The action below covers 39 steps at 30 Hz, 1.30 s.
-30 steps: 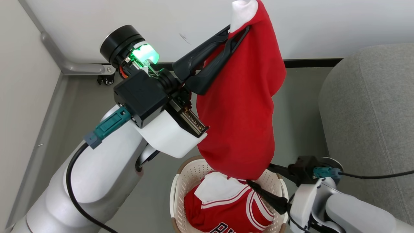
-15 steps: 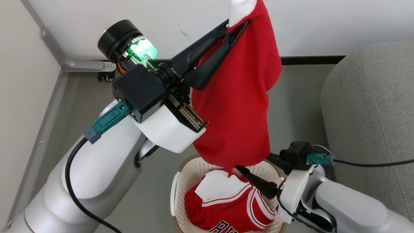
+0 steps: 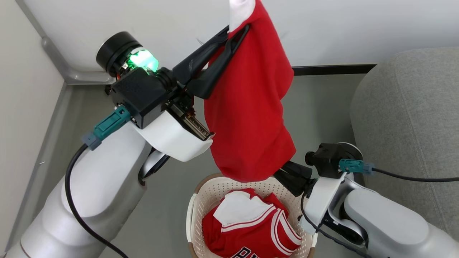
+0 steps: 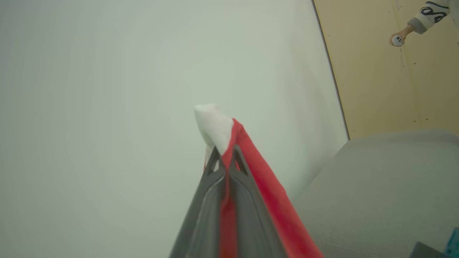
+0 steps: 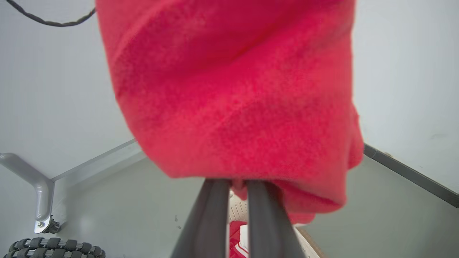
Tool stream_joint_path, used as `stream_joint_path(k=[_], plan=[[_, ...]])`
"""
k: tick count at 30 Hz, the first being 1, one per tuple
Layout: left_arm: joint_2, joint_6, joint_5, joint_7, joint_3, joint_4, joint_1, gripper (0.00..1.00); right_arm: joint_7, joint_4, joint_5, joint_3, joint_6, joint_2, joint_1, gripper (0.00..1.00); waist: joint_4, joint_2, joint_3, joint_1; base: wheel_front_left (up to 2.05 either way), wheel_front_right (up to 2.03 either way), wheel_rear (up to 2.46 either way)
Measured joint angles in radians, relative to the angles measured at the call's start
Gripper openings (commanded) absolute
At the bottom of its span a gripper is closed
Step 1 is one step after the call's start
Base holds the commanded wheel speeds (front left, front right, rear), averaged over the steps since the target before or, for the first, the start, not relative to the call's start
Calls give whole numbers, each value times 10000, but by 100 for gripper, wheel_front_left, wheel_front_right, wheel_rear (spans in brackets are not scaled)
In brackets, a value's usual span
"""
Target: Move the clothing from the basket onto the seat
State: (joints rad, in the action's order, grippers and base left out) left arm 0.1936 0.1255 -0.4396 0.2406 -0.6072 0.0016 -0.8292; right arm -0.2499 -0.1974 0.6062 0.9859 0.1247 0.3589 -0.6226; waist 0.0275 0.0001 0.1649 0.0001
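Pinching a red garment [image 3: 247, 107] by its white-tipped top in the left hand [image 3: 237, 30], shut tight on the cloth and raised high before the wall. Hanging from there, lower end just above the basket [image 3: 199, 206] rim. Reaching up under that lower end with the right hand [image 5: 237, 186], narrow by the look of its fingers [image 5: 215, 218], tips hidden behind the cloth; now gripping it. Lying in the basket, a red jersey [image 3: 251, 229] with white stripes, a white panel and dark lettering. Standing on the floor near the grey sofa [image 3: 405, 107], off to the right
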Motion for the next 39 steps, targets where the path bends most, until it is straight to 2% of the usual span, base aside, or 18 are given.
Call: stream_joint_path(k=[10, 25, 26, 27, 28, 33, 39], plan=[[307, -211, -213, 33, 364, 744, 814, 0, -8, 819, -408, -1360, 0, 309, 659, 0, -269, 0, -115, 0, 0, 0, 0], [510, -293, -625, 73, 504, 1570, 1981, 0, -12, 2274, -1064, -4976, 0, 780, 1978, 0, -864, 0, -238, 0, 0, 0, 0], [508, -291, -637, 73, 502, 1609, 2036, 35, -12, 2328, -1074, -5216, 0, 788, 2065, 0, -902, 0, -247, 0, 0, 0, 0], [510, -291, -662, 73, 499, 1643, 2080, 56, -12, 2370, -1081, -5436, 0, 790, 2135, 0, -942, 0, -256, 0, 0, 0, 0], [504, -291, -696, 73, 493, 1664, 2106, 100, -13, 2420, -1139, -5649, 0, 792, 2197, 0, -978, 0, -267, 0, 0, 0, 0], [487, -257, -706, 77, 422, 1672, 2233, 100, -23, 2679, -1528, -6807, 0, 759, 2706, 0, -1191, 0, -355, 0, 0, 0, 0], [474, -245, -794, 86, 368, 1628, 2282, 100, -23, 2972, -1680, -7438, 0, 627, 3082, 0, -1314, 0, -406, 0, 0, 0, 0]])
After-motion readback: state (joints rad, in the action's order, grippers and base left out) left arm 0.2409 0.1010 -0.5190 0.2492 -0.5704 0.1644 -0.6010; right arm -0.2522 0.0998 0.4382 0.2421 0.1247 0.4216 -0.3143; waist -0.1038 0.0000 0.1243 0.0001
